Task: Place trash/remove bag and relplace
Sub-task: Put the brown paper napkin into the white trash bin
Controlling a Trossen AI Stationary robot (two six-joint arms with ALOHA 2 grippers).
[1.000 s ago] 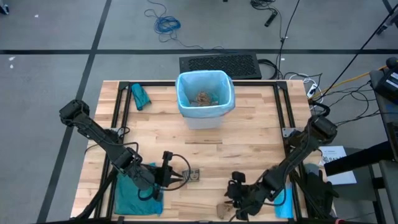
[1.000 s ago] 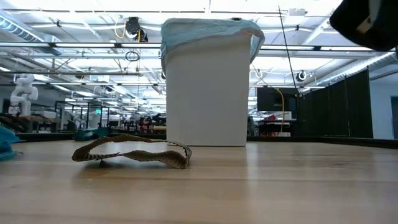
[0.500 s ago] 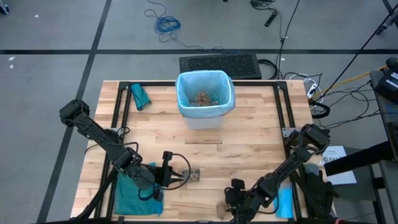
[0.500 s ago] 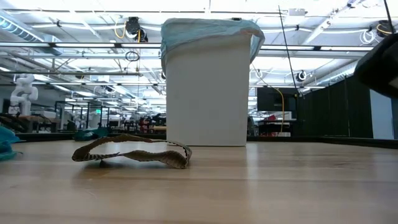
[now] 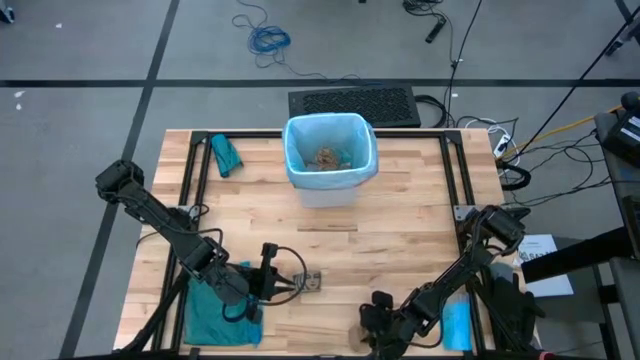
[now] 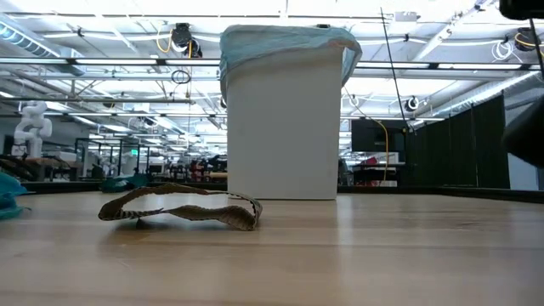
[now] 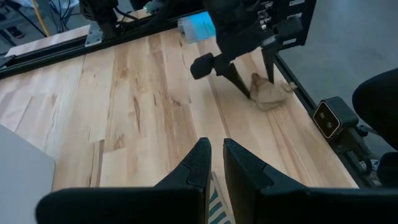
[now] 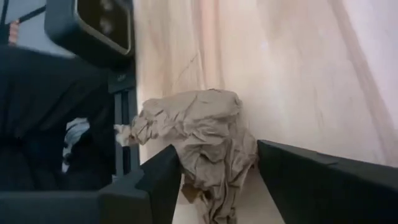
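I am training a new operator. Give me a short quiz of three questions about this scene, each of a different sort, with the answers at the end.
1. True or false: the right gripper has its jaws open around the crumpled brown paper at the table's front edge.
2. Multiple choice: where is the white bin with the pale blue bag? A) at the table's back, near the middle; B) at the front left corner; C) on the floor.
3. Fill in: the left gripper has its jaws ____ above a striped paper scrap.

Key: 1 true; 2 A; 3 shut.
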